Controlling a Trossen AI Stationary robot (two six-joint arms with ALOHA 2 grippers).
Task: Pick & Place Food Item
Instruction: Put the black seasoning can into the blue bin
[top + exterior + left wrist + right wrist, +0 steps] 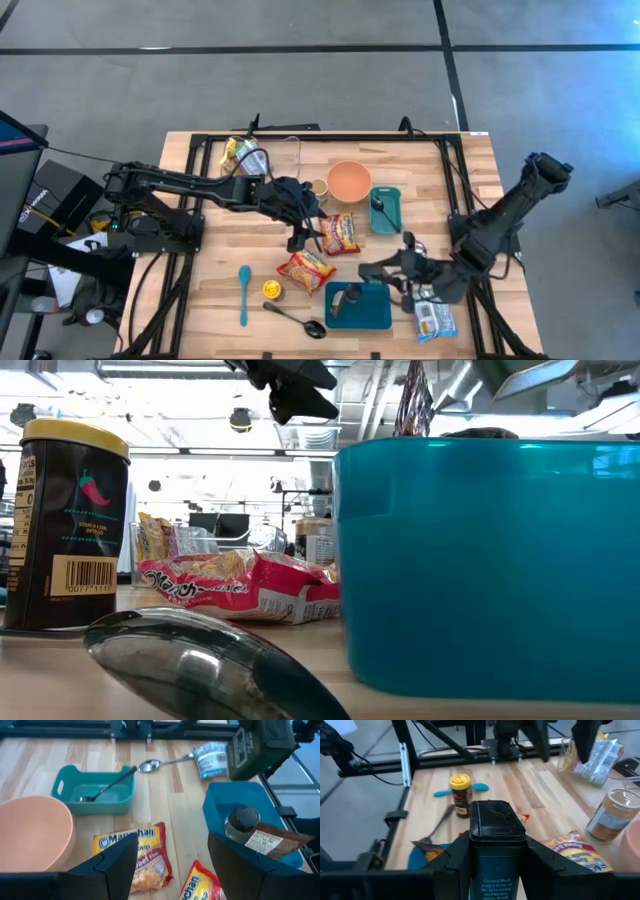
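We see the right claw clamped on a dark pepper tin, holding it well above the blue bin on the counter. The left claw hangs with fingers apart over the ramen packet in front of the orange bowl.

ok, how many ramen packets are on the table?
2. One ramen packet lies in front of the orange bowl. The second ramen packet lies next to it, beside the yellow-lidded jar. The arms could be hiding more.
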